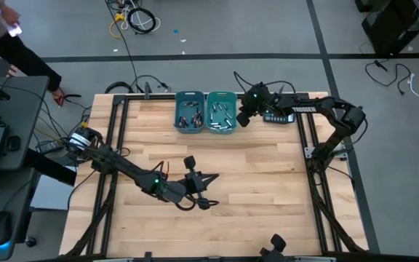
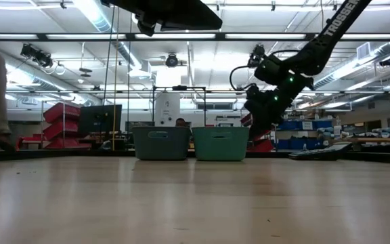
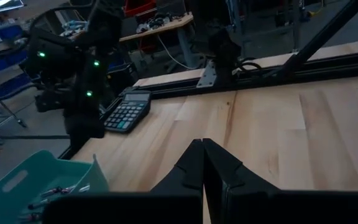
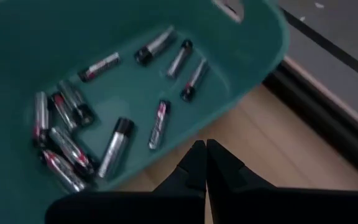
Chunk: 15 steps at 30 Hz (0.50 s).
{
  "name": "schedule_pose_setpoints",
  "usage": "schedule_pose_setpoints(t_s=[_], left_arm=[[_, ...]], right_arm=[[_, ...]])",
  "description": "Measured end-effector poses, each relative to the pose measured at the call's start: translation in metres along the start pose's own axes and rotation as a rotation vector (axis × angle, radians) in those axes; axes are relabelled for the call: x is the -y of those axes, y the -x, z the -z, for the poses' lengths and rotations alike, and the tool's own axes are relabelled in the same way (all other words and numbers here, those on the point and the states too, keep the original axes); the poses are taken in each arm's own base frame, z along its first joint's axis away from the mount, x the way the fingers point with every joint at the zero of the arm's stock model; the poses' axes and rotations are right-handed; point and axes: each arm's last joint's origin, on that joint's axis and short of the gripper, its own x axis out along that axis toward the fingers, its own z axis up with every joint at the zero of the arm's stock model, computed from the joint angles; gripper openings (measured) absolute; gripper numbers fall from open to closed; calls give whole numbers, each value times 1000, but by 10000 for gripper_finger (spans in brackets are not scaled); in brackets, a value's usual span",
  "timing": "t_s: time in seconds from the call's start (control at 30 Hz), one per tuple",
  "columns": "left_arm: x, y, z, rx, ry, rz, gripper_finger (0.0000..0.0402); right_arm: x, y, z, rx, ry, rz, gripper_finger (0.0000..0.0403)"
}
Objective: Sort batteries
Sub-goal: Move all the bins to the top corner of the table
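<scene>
Although nothing lies loose on the bare wood of the table [image 1: 268, 175], the left pincer [image 1: 211, 191] sits high over its near middle, fingers pressed fully together and holding nothing. Straight beyond it, at the far edge, stand two teal bins side by side. The left bin [image 1: 189, 111] holds a small heap of what look like darker batteries [image 1: 188, 118]; the right bin [image 1: 222, 111] holds silvery-grey cells [image 4: 114, 146] with dark ends, scattered flat across its floor in two loose groups. Just beside that bin's right rim hovers the right pincer [image 1: 243, 116], also clamped tight and empty, and beyond it a black calculator [image 1: 278, 116] lies on the table.

The risk I see is here: the right pincer hangs so close to the bin wall that a careless sweep could nudge or tip the bin and spill sorted cells, or knock the calculator. Every battery visible is already in a bin, so sorting looks nearly or wholly finished.
</scene>
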Motion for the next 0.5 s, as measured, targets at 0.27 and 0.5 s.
schedule_pose_setpoints(t_s=[0.27,0.5], left_arm=[[-4,0,-4,16,-31,-119,0],[-5,0,-4,10,-28,-160,0]], right_arm=[[9,-3,20,17,-34,13,0],[8,-4,30,20,-46,7,0]])
